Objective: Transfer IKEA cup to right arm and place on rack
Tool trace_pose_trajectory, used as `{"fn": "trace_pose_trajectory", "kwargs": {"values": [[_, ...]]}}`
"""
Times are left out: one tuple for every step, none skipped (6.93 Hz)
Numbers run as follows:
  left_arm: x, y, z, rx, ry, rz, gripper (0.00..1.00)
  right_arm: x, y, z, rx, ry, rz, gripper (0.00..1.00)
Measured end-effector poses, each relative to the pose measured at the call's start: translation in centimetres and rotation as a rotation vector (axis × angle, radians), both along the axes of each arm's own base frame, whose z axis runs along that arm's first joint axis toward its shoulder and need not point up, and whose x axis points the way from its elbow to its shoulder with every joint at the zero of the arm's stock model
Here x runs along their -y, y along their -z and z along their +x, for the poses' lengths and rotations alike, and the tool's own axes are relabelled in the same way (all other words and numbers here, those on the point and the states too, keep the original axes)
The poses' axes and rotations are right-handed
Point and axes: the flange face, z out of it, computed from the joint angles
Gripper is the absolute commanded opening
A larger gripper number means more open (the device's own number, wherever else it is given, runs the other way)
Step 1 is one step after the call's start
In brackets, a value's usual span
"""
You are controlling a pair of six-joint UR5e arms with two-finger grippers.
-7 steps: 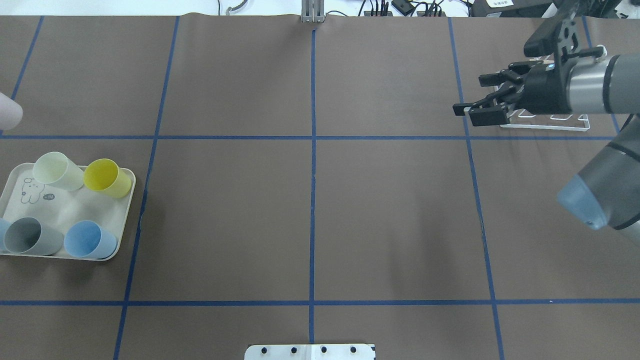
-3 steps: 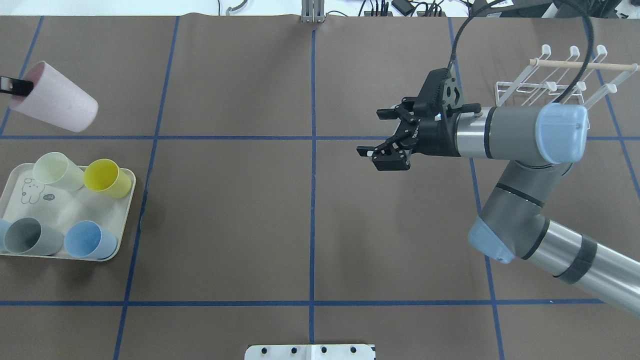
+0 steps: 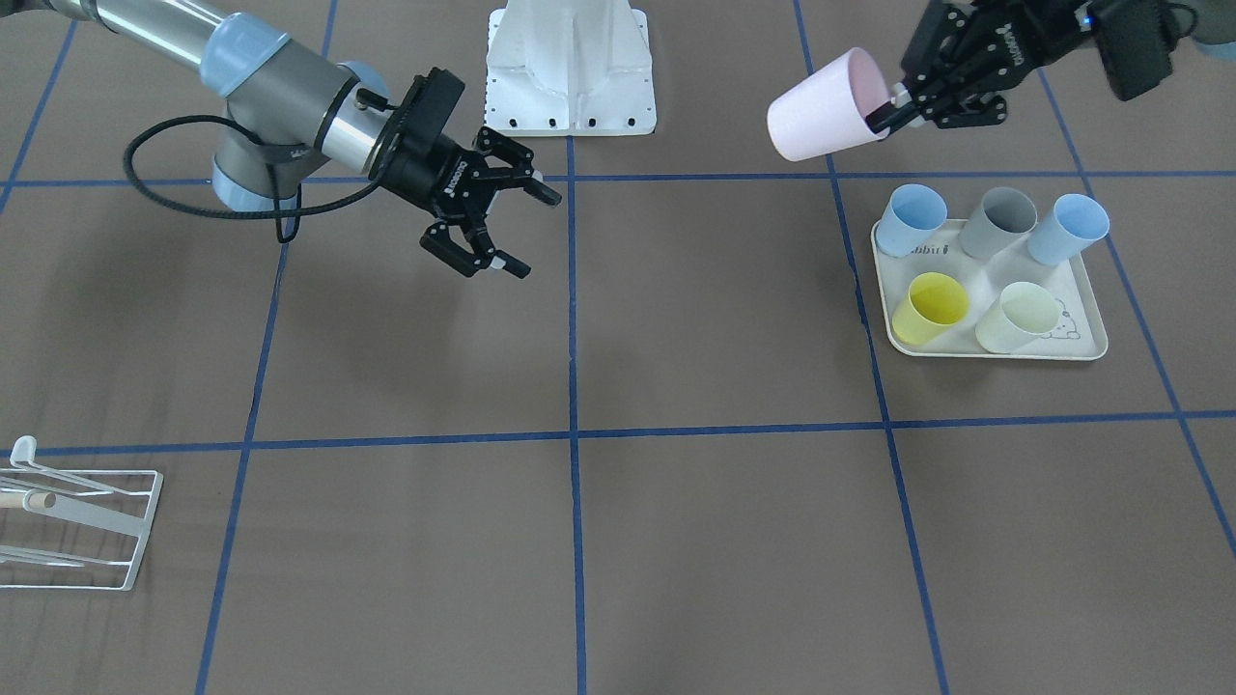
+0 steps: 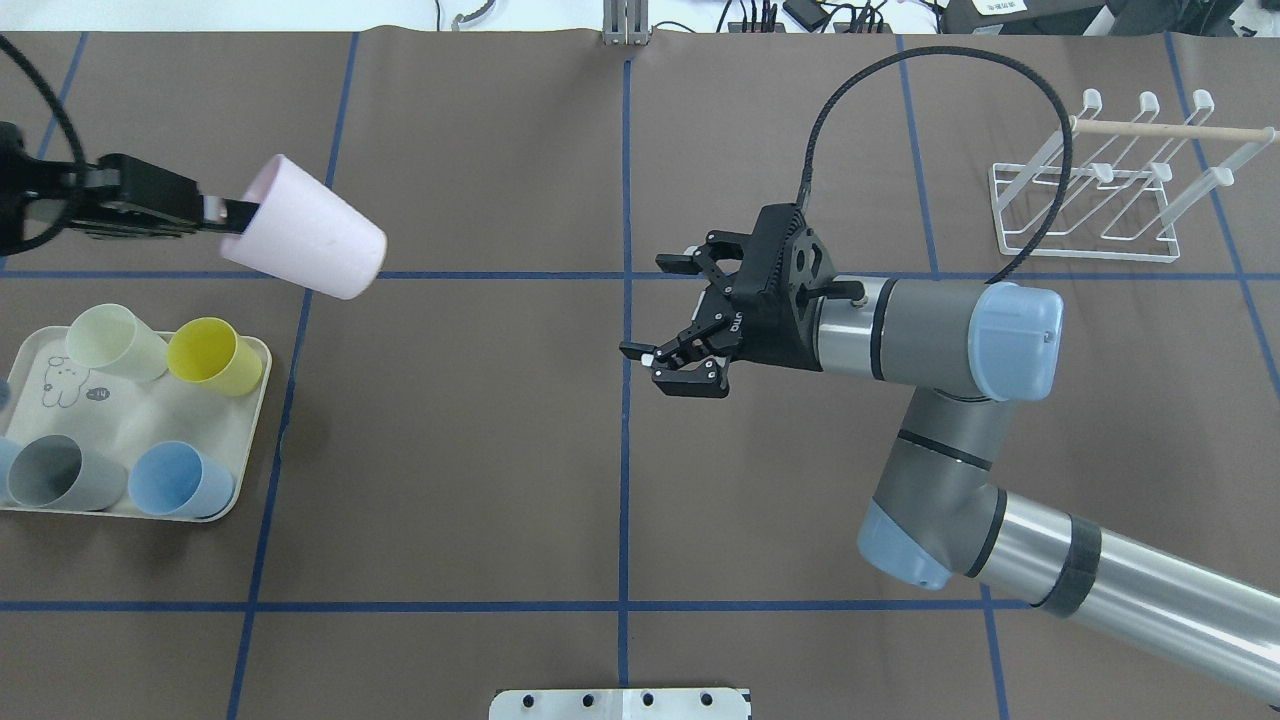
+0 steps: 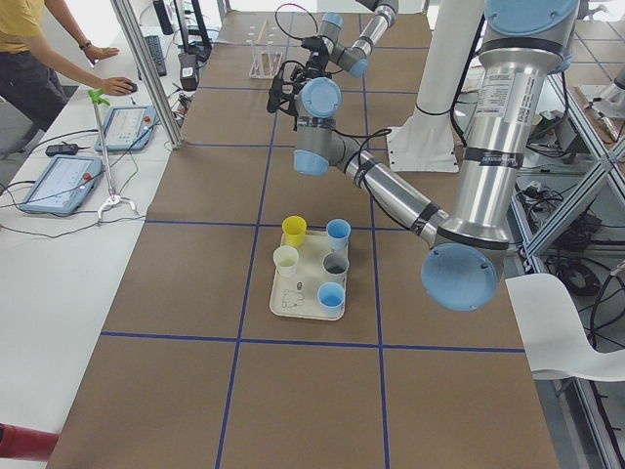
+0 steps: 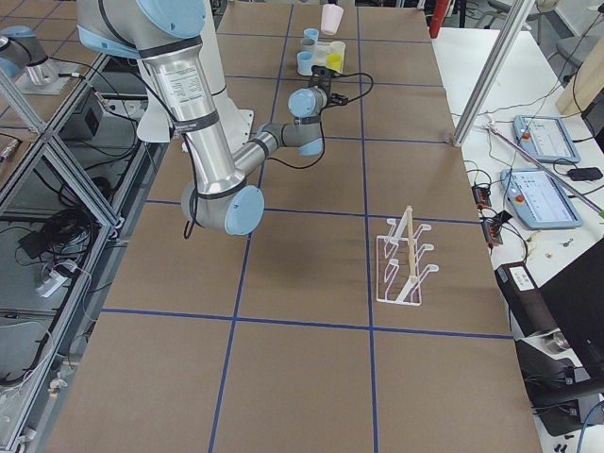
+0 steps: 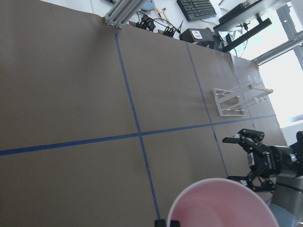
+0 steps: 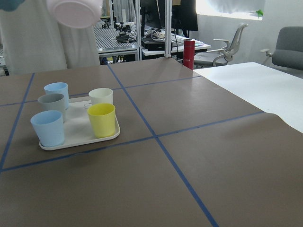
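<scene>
A pink IKEA cup [image 4: 305, 240] hangs tilted in the air at the left, above the table; it also shows in the front view [image 3: 821, 121] and the left wrist view [image 7: 220, 203]. My left gripper [image 4: 225, 212] is shut on its rim, one finger inside the cup. My right gripper [image 4: 665, 310] is open and empty near the table's centre line, facing the cup with a wide gap between them. The white wire rack [image 4: 1090, 200] with a wooden dowel stands at the far right and holds no cup.
A cream rabbit-print tray [image 4: 255, 420] at the left front holds several cups: pale green [image 4: 110, 340], yellow [image 4: 212, 355], grey [image 4: 60, 472] and blue [image 4: 178, 478]. A white base plate [image 4: 620, 703] sits at the near edge.
My left gripper carried the pink cup rightward into view. My right arm swung from over the rack leftward to the table's centre line, gripper still open.
</scene>
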Motion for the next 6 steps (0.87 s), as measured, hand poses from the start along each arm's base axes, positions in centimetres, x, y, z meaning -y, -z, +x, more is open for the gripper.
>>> {"fn": "trace_pose_trajectory", "kwargs": {"values": [[-0.5,2.2,3.7,-0.067,0.011,-0.034,0.0,-1.2,1.0,-1.2,0.019,0.005,0.009,0.99],[-0.9,3.6,7.1,-0.108,0.012,-0.06,0.0,-2.3,1.5,-2.2,0.036,-0.017,0.0,0.99],[-0.9,4.1,9.8,-0.121,0.009,-0.079,0.0,-3.3,1.8,-3.1,0.054,-0.068,-0.019,0.99],[-0.7,4.0,11.7,-0.119,0.006,-0.091,0.0,-3.9,2.1,-3.6,0.062,-0.101,-0.027,0.99],[-0.8,3.8,13.1,-0.111,-0.005,-0.099,0.0,-4.3,2.4,-3.6,0.068,-0.114,-0.023,0.99],[-1.0,3.5,14.1,-0.103,-0.017,-0.104,0.0,-4.5,2.8,-3.4,0.075,-0.119,-0.015,0.99]]}}
